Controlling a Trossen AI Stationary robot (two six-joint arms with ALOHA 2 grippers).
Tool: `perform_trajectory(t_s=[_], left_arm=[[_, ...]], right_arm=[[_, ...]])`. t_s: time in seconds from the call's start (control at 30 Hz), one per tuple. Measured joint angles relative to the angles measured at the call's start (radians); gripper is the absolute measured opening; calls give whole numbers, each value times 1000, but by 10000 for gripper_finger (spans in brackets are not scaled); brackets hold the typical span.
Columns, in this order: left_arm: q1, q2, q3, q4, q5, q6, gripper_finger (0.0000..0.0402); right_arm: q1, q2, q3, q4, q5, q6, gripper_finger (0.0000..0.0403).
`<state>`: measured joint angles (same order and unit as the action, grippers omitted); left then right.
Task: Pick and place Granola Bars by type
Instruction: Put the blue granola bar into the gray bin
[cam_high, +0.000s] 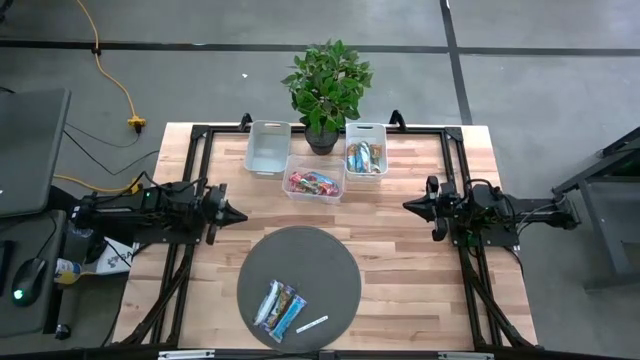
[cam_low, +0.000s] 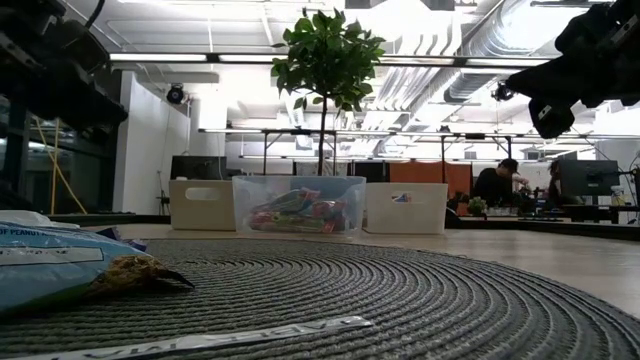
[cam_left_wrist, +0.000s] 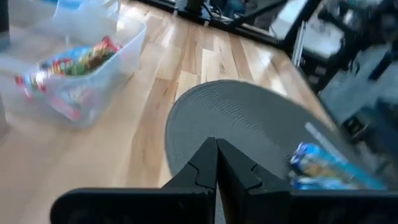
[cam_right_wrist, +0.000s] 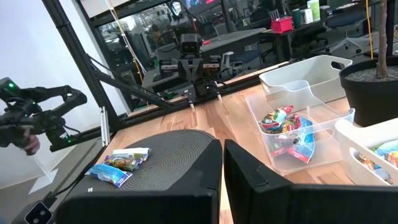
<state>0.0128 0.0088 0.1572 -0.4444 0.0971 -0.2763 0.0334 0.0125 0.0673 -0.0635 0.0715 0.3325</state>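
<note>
While both arms wait at the sides of the pale butcher-block wooden table (cam_high: 400, 300), neither holds anything. The left gripper (cam_high: 240, 214) hangs over the left part of the table with its dark fingers pressed together to a point; the right gripper (cam_high: 408, 205) hangs over the right part, likewise closed and empty.

A round, dark grey woven mat (cam_high: 299, 284) with concentric ribbing lies at the near centre of the table. Three flat, oblong granola bars (cam_high: 280, 307) in shiny, crinkled wrappers, one whitish, one dark multicoloured and one blue, lie side by side on its near-left part. Just beside them rests a thin white strip label (cam_high: 312, 324).

Three rectangular plastic bins stand in a cluster at the far edge:
- A white opaque bin (cam_high: 268, 147) on the left, its inside bare as seen from above.
- A clear, thin-walled bin (cam_high: 314, 184) in the middle, set slightly nearer, holding red and pink wrapped bars (cam_high: 312, 182).
- A white bin (cam_high: 365, 148) on the right, holding blue and tan-orange wrapped bars (cam_high: 365, 158).

A leafy green potted plant (cam_high: 326, 85) in a dark round pot stands between the two white bins. Beyond the table, a person (cam_low: 494, 183) sits at a distant desk.
</note>
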Motion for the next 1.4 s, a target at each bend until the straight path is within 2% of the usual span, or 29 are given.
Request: perform_trajectory(t_s=[0.1, 0.3, 0.47, 0.6, 1.0, 1.23, 1.4], left_arm=[[0, 0, 0, 16, -25, -118, 1], [0, 0, 0, 41, -137, -219, 1], [0, 0, 0, 45, -147, -259, 1], [0, 0, 0, 46, -205, -270, 1], [0, 0, 0, 57, -181, -348, 1], [0, 3, 0, 246, -91, -285, 1], [0, 35, 0, 369, -159, -239, 1]], right_arm=[[0, 0, 0, 0, 0, 0, 0], [0, 0, 0, 0, 0, 0, 0], [0, 0, 0, 0, 0, 0, 0], [0, 0, 1, 0, 0, 0, 0], [0, 0, 1, 0, 0, 0, 0], [0, 0, 1, 0, 0, 0, 0], [0, 0, 1, 0, 0, 0, 0]])
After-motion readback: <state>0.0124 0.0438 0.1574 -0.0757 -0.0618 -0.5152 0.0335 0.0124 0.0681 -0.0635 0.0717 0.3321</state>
